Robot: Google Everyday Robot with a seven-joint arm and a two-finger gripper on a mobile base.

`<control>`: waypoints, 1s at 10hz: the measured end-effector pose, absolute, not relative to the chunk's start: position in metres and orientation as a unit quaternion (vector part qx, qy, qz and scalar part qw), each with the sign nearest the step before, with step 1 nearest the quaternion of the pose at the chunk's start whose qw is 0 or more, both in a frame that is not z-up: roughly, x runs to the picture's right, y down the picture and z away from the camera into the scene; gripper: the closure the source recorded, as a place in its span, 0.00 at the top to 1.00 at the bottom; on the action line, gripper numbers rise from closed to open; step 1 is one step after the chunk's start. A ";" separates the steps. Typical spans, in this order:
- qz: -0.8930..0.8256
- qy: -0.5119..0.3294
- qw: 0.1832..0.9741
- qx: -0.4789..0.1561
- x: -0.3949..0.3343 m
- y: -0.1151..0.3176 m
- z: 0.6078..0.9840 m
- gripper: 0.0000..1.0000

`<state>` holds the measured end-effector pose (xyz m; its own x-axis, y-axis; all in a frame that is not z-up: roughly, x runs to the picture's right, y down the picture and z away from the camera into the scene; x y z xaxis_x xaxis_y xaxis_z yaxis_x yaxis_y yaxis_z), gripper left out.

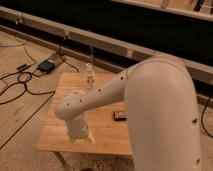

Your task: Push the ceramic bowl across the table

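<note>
Only the dark rim of the ceramic bowl shows in the camera view; it is at the bottom edge, beyond the table's front edge. My gripper (pixel 82 139) hangs low over the front edge of the table (pixel 62 100), a small light wooden plank top. My thick white arm (pixel 150 100) sweeps in from the right and covers the table's right half and front middle.
A small pale cylinder (pixel 90 76) stands near the table's far edge. A small flat black rectangular object (pixel 119 116) lies right of the middle. Black cables (pixel 15 87) and a dark box (pixel 46 65) lie on the floor to the left. A dark wall runs behind.
</note>
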<state>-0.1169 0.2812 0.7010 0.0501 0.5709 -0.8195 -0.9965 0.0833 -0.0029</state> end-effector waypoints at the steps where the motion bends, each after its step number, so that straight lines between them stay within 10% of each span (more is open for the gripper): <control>1: 0.605 0.330 0.655 -0.310 -0.117 0.273 0.701 0.65; 10: 0.649 0.209 0.679 -0.272 -0.087 0.146 0.758 0.65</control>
